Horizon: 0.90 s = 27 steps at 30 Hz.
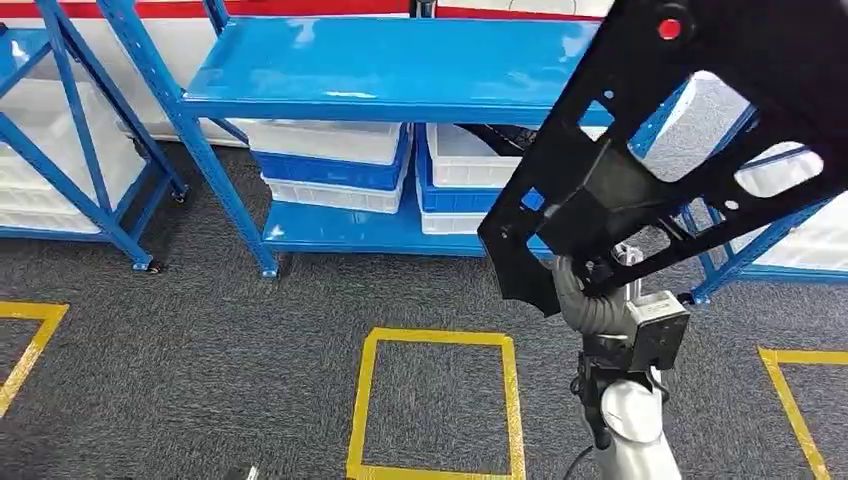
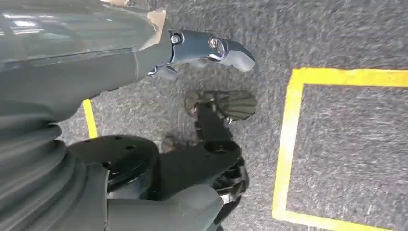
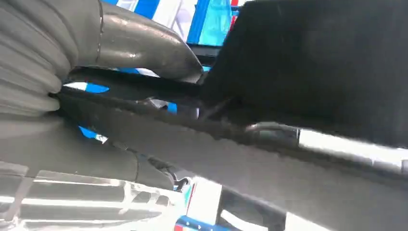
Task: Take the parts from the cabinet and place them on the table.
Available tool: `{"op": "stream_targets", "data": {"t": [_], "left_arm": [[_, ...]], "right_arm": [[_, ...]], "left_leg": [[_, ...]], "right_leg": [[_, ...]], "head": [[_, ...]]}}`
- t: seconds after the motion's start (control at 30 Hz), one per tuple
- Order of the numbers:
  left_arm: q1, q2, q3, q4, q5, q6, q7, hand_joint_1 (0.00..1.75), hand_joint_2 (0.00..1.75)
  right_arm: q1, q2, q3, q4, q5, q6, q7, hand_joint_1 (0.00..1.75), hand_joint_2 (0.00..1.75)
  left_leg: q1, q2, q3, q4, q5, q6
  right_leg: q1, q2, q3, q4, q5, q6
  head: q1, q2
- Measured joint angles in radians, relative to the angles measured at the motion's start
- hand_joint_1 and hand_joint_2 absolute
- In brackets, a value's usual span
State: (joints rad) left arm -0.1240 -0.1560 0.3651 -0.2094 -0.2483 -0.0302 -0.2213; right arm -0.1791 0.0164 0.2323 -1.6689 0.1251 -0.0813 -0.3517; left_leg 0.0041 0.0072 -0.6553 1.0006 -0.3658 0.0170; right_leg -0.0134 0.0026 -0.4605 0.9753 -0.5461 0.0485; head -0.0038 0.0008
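The right hand [image 1: 590, 290], fingers clamped on the lower edge of the black perforated part [image 1: 680, 140], holds it tilted before the blue cabinet [image 1: 380, 70]; the top-heavy panel could pivot and slip.

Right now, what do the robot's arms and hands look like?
The right arm is shiny silver with a black joint and a thin black cable. Its right hand has a grey ribbed cover. The left hand is grey too, with a thick thumb and dark, bolted fingers.
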Motion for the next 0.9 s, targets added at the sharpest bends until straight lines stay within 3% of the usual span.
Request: {"op": "stream_targets", "data": {"t": [0.07,0.1,0.13,0.17,0.2,0.23,0.27,0.3,0.33,0.4,0.43,0.47,0.5,0.57,0.6,0.63,0.67,0.7,0.73,0.77,0.8,0.83,0.87,0.9], "left_arm": [[0.008,0.003,0.004,0.000,0.002,-0.008,-0.001,0.00,1.75],[0.014,0.005,0.006,0.001,0.003,-0.011,-0.002,0.00,1.75],[0.016,0.008,0.009,0.001,0.003,-0.011,-0.003,0.00,1.75],[0.019,0.008,0.010,0.001,0.003,-0.011,-0.003,0.00,1.75],[0.020,0.008,0.010,0.001,0.003,-0.012,-0.003,0.00,1.75],[0.020,0.008,0.011,0.001,0.003,-0.012,-0.003,0.00,1.75],[0.020,0.008,0.012,0.001,0.003,-0.012,-0.003,0.00,1.75],[0.020,0.009,0.013,0.001,0.003,-0.013,-0.003,0.00,1.75],[0.020,0.009,0.013,0.001,0.003,-0.013,-0.003,0.00,1.75],[0.018,0.009,0.013,0.001,0.003,-0.016,-0.014,0.00,1.75],[0.012,0.009,0.013,0.001,0.003,-0.018,-0.020,0.00,1.75],[0.002,0.012,0.013,0.000,0.003,-0.019,-0.021,0.00,1.75],[-0.011,0.012,0.013,0.000,0.003,-0.021,-0.021,0.00,1.75],[-0.021,0.013,0.013,0.000,0.004,-0.023,-0.011,0.00,1.75],[-0.024,0.013,0.014,-0.001,0.005,-0.024,-0.006,0.00,1.75],[-0.024,0.012,0.015,-0.001,0.007,-0.029,-0.006,0.00,1.75],[-0.025,0.013,0.016,-0.001,0.010,-0.032,-0.008,0.00,1.75],[-0.026,0.016,0.019,-0.001,0.019,-0.034,-0.011,0.00,1.75],[-0.027,0.016,0.022,-0.001,0.022,-0.037,-0.014,0.00,1.75],[-0.029,0.017,0.027,-0.001,0.028,-0.041,-0.018,0.00,1.75],[-0.031,0.018,0.032,-0.001,0.030,-0.042,-0.020,0.00,1.75],[-0.031,0.018,0.034,-0.001,0.031,-0.042,-0.022,0.00,1.75],[-0.031,0.018,0.035,-0.001,0.031,-0.042,-0.023,0.00,1.75],[-0.032,0.018,0.037,-0.001,0.031,-0.041,-0.026,0.00,1.75]], "right_arm": [[-0.001,0.001,0.000,0.009,-0.001,0.000,0.002,1.75,1.75],[-0.002,0.002,-0.001,0.014,-0.001,-0.001,0.002,1.75,1.75],[-0.004,0.003,-0.001,0.017,-0.002,-0.002,0.003,1.75,1.75],[-0.005,0.004,-0.001,0.020,-0.002,-0.002,0.003,1.75,1.75],[-0.006,0.005,-0.002,0.022,-0.003,-0.002,0.003,1.75,1.75],[-0.006,0.006,-0.003,0.024,-0.003,-0.002,0.003,1.75,1.75],[-0.006,0.006,-0.003,0.026,-0.003,-0.002,0.003,1.75,1.75],[-0.006,0.006,-0.003,0.031,-0.003,-0.002,0.003,1.75,1.75],[-0.006,0.006,-0.003,0.032,-0.003,-0.002,0.003,1.75,1.75],[-0.008,0.007,-0.003,0.033,-0.003,-0.004,0.000,1.75,1.75],[-0.015,0.008,-0.003,0.033,-0.002,-0.005,0.000,1.75,1.75],[-0.026,0.008,-0.004,0.033,-0.002,-0.005,0.004,1.75,1.75],[-0.042,0.008,-0.006,0.032,-0.002,-0.005,0.012,1.75,1.75],[-0.068,0.010,-0.010,0.032,-0.001,-0.002,0.030,1.75,1.75],[-0.070,0.010,-0.012,0.032,-0.002,0.002,0.035,1.75,1.75],[-0.071,0.010,-0.014,0.035,-0.004,0.002,0.034,1.75,1.75],[-0.074,0.010,-0.018,0.038,-0.006,0.002,0.030,1.75,1.75],[-0.079,0.010,-0.020,0.041,-0.006,0.002,0.029,1.75,1.75],[-0.085,0.010,-0.022,0.045,-0.008,0.002,0.029,1.75,1.75],[-0.090,0.010,-0.023,0.051,-0.010,0.002,0.029,1.75,1.75],[-0.093,0.010,-0.026,0.055,-0.011,0.002,0.028,1.75,1.75],[-0.095,0.010,-0.027,0.059,-0.013,0.002,0.028,1.75,1.75],[-0.098,0.010,-0.027,0.064,-0.014,0.002,0.028,1.75,1.75],[-0.103,0.010,-0.027,0.068,-0.014,0.002,0.028,1.75,1.75]], "left_leg": [[0.000,-0.001,-0.003,0.000,0.014,-0.005],[0.004,-0.003,-0.009,0.003,0.015,-0.011],[0.008,-0.005,-0.020,0.023,-0.030,-0.016],[0.009,-0.006,-0.034,0.071,-0.095,-0.019],[0.009,-0.007,-0.053,0.148,-0.162,-0.023],[0.009,-0.007,-0.071,0.232,-0.211,-0.026],[0.010,-0.007,-0.082,0.299,-0.235,-0.028],[0.010,-0.007,-0.079,0.339,-0.231,-0.028],[0.010,-0.007,-0.059,0.330,-0.205,-0.026],[0.009,-0.008,0.042,0.206,-0.138,-0.017],[0.009,-0.011,0.106,0.118,-0.135,-0.010],[0.003,-0.014,0.154,0.045,-0.153,-0.003],[0.001,-0.014,0.159,0.019,-0.158,0.000],[-0.009,-0.014,0.146,0.015,-0.151,0.008],[-0.008,-0.012,0.139,0.005,-0.140,0.018],[0.004,-0.003,0.130,-0.005,-0.121,0.027],[0.001,-0.004,0.116,-0.007,-0.107,0.036],[0.002,-0.001,0.100,-0.006,-0.094,0.043],[0.000,-0.001,0.082,-0.006,-0.080,0.040],[0.000,-0.001,0.064,-0.005,-0.067,0.039],[0.000,0.000,0.047,-0.005,-0.053,0.037],[0.001,0.002,0.027,-0.004,-0.038,0.034],[0.003,0.003,0.008,-0.003,-0.024,0.029],[0.005,0.003,-0.012,0.001,-0.010,0.024]], "right_leg": [[0.003,0.000,-0.010,0.010,0.006,-0.010],[-0.009,-0.003,-0.019,0.009,0.017,-0.025],[-0.012,-0.006,-0.021,0.010,0.027,-0.036],[-0.010,-0.007,-0.029,0.010,0.039,-0.052],[-0.006,-0.008,-0.043,0.011,0.050,-0.059],[-0.002,-0.009,-0.057,0.012,0.062,-0.062],[0.001,-0.010,-0.071,0.013,0.071,-0.063],[0.004,-0.010,-0.086,0.016,0.081,-0.062],[0.005,-0.010,-0.100,0.021,0.089,-0.062],[0.007,-0.009,-0.125,0.032,0.101,-0.057],[0.007,-0.008,-0.133,0.038,0.106,-0.053],[0.014,-0.008,-0.143,0.042,0.111,-0.049],[0.012,-0.010,-0.147,0.042,0.122,-0.040],[0.006,-0.012,-0.160,0.039,0.142,-0.026],[0.011,-0.011,-0.165,0.037,0.153,-0.017],[0.010,-0.010,-0.174,0.051,0.136,-0.017],[0.013,-0.006,-0.197,0.083,0.084,-0.025],[0.009,-0.006,-0.216,0.144,0.026,-0.035],[0.006,-0.006,-0.229,0.216,-0.025,-0.040],[0.003,-0.006,-0.238,0.283,-0.054,-0.037],[0.002,-0.006,-0.239,0.330,-0.052,-0.028],[-0.002,-0.006,-0.225,0.346,-0.026,-0.012],[-0.005,-0.006,-0.195,0.324,0.015,0.005],[-0.009,-0.006,-0.147,0.268,0.047,0.018]], "head": [[-0.001,0.000],[0.000,0.000],[-0.004,0.000],[-0.006,0.000],[-0.010,0.000],[-0.008,0.000],[-0.009,0.000],[-0.009,0.000],[-0.008,0.000],[-0.009,0.000],[-0.010,0.000],[-0.010,0.000],[-0.006,0.000],[-0.010,0.000],[-0.007,0.000],[-0.007,0.000],[-0.006,0.000],[0.006,0.000],[0.007,0.000],[0.006,0.000],[0.008,0.000],[0.007,0.000],[0.008,0.000],[0.007,0.000]]}}
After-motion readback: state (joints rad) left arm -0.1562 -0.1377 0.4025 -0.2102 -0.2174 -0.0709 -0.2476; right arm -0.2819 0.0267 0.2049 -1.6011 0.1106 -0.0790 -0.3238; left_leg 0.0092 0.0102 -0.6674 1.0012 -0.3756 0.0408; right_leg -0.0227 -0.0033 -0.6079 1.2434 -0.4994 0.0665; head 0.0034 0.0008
